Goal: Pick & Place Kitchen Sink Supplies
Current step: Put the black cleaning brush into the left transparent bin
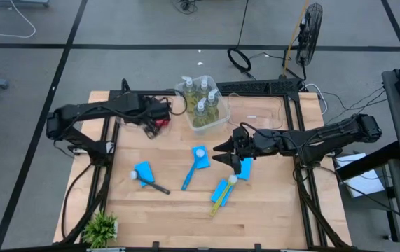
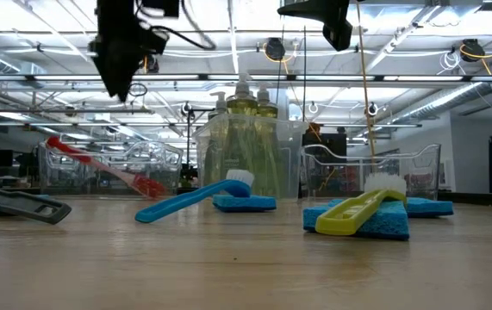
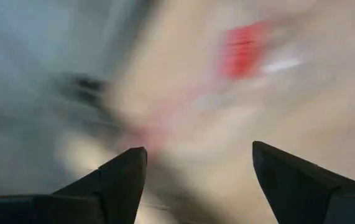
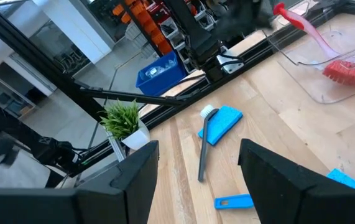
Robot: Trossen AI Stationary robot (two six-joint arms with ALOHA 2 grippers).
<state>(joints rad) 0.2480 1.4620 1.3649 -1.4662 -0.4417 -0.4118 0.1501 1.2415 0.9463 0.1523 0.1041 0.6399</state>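
Red brush [image 4: 326, 46]: lying tilted in clear bin [image 4: 326, 87] under left gripper [image 1: 159, 120], fingers spread, gripping nothing. Right gripper [image 1: 222, 155]: hovering parted, empty, above blue sponge [image 1: 243, 168]. Risking brush sliding out over bin wall, handle overhanging.

On my wooden table [image 1: 270, 210] I see 1 small green potted plant [image 1: 101, 227] at the near left corner, standing upright in a white pot. Toward the far edge sits 1 clear plastic bin [image 1: 217, 120], with another clear bin [image 1: 259, 112] just beside it on the right. Beyond the table, 1 black fan [image 1: 312, 24] stands on the grey floor, and cables [image 1: 245, 59] loop nearby.
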